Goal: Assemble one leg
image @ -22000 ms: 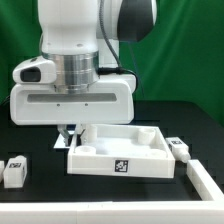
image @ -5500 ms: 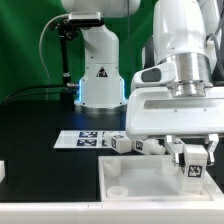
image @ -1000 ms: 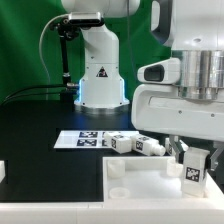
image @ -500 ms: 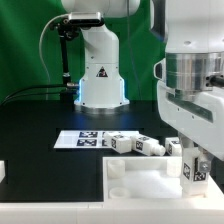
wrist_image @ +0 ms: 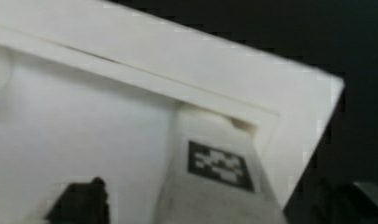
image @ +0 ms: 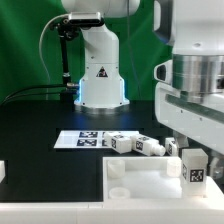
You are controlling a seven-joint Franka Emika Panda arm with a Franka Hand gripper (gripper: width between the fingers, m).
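Note:
My gripper (image: 194, 158) is at the exterior view's right, open around a white square-sided leg (image: 195, 170) with a black-and-white tag on its face. The leg stands upright over the near right corner of the large white panel (image: 140, 184). In the wrist view the leg (wrist_image: 221, 170) stands between my two dark fingers (wrist_image: 79, 200), with the panel's raised rim and corner (wrist_image: 257, 90) beyond it. Whether the leg's peg touches the panel is hidden. Three more legs (image: 125, 143) (image: 151, 147) lie on the table behind the panel.
The marker board (image: 88, 139) lies flat behind the loose legs. The arm's white base (image: 99, 75) stands at the back. A small white part (image: 3, 171) shows at the exterior view's left edge. The table top is black.
My gripper has moved far toward the exterior view's right and opened around the leg. The panel has moved from the view's middle to the front right.

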